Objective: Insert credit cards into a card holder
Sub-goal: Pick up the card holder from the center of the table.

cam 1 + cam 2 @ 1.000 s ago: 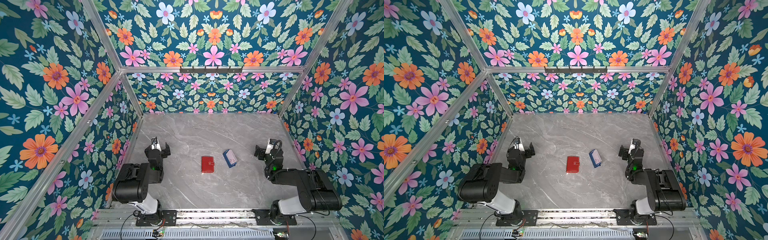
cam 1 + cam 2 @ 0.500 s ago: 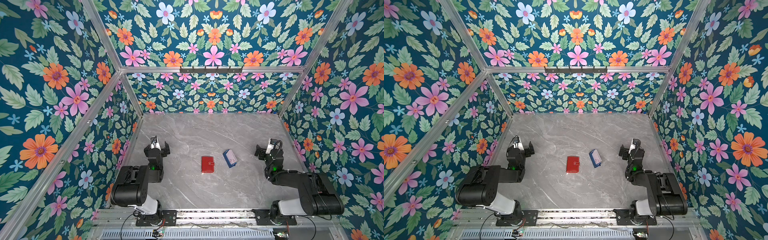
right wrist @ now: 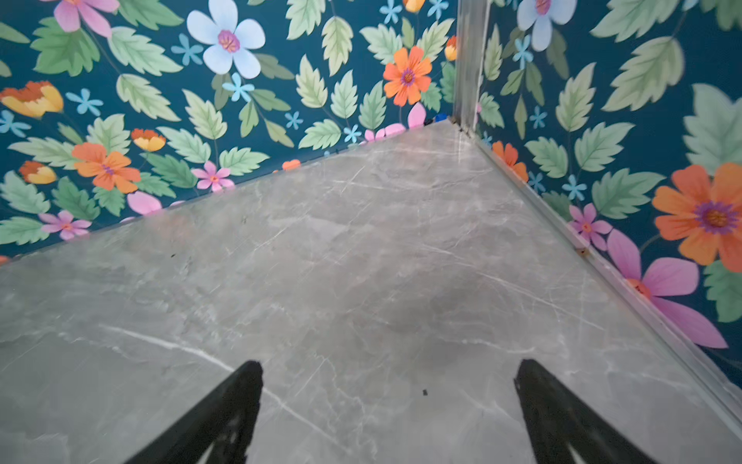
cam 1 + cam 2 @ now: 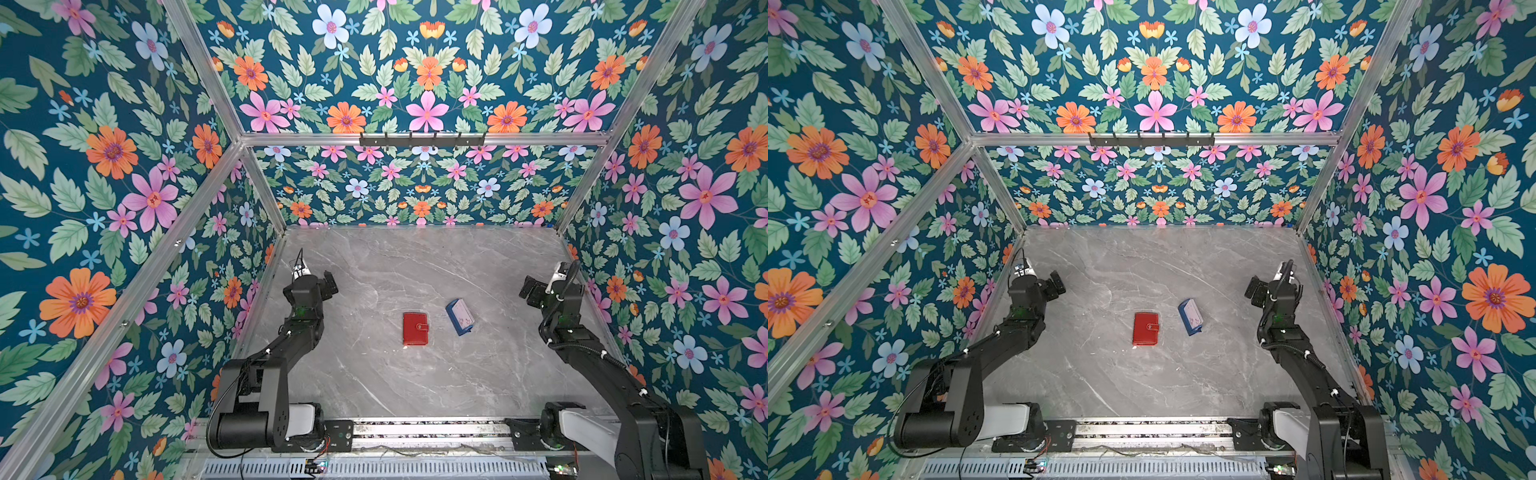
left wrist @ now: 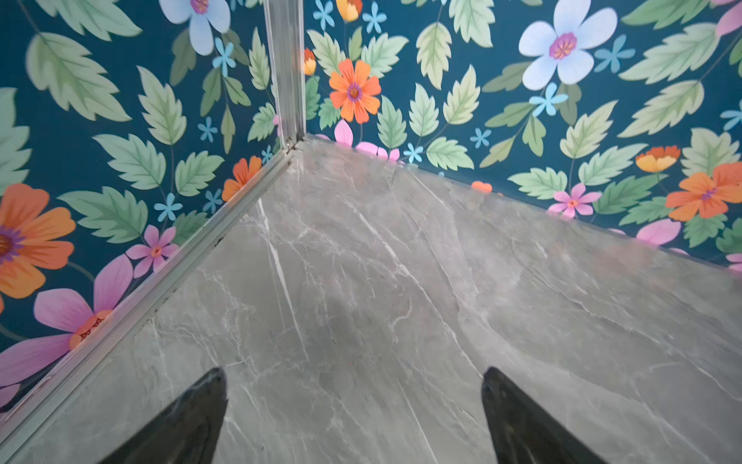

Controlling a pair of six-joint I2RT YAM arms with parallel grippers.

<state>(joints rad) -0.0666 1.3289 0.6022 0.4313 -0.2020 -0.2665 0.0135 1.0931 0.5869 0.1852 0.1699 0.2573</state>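
The red card holder (image 4: 414, 329) (image 4: 1145, 329) lies closed on the grey marble table, its snap tab on top. Just to its right sits a small blue tray (image 4: 452, 321) (image 4: 1185, 322) holding the credit cards (image 4: 462, 312) (image 4: 1192, 312); only the whitish-pink patterned top one shows. My left gripper (image 4: 321, 281) (image 4: 1045, 281) (image 5: 353, 381) hovers open at the table's left side, well left of the holder, with nothing between its fingers. My right gripper (image 4: 539, 287) (image 4: 1264, 287) (image 3: 389, 371) hovers open at the right side, well right of the tray, also holding nothing. Both wrist views show only bare table and wall corners.
Floral walls with aluminium frame posts (image 5: 286, 68) (image 3: 467, 60) close in the table on three sides. A dark hook rail (image 4: 422, 140) hangs on the back wall. A small dark speck (image 3: 424, 391) lies on the marble in front of the right gripper.
Both arms have unfolded and risen a little from their folded pose, carrying the grippers slightly toward the back. The card holder and the tray have not moved.
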